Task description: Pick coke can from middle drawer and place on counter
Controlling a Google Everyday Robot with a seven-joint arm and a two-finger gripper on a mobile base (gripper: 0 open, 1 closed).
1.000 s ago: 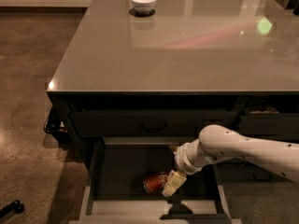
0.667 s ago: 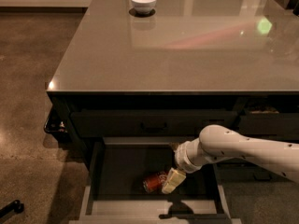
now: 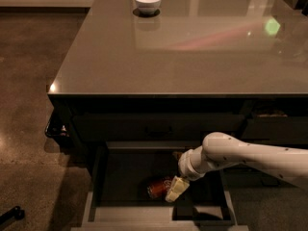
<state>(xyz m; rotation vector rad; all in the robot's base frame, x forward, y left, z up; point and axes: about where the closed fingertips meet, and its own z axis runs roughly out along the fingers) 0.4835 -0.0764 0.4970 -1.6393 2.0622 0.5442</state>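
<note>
Scene dim, warm brown cast. Desk [image 3: 168, 66] glossy: pale rectangular reflections along far edge, green glare spot at right, pinkish streak mid-surface, small highlight at near-left corner. Bowl [image 3: 147, 1] brightest thing, mirrored in desk. Drawer [image 3: 90, 201] interior in deep shadow. Pale hand [image 3: 174, 191] inside it, beside dim can [image 3: 158, 187], casts dark shadow toward drawer front.

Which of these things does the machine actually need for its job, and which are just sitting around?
Needed: coke can, lying in the open middle drawer; counter; gripper, down in the drawer beside the can.
Just there: white bowl on the counter's far side; closed drawer front above.
</note>
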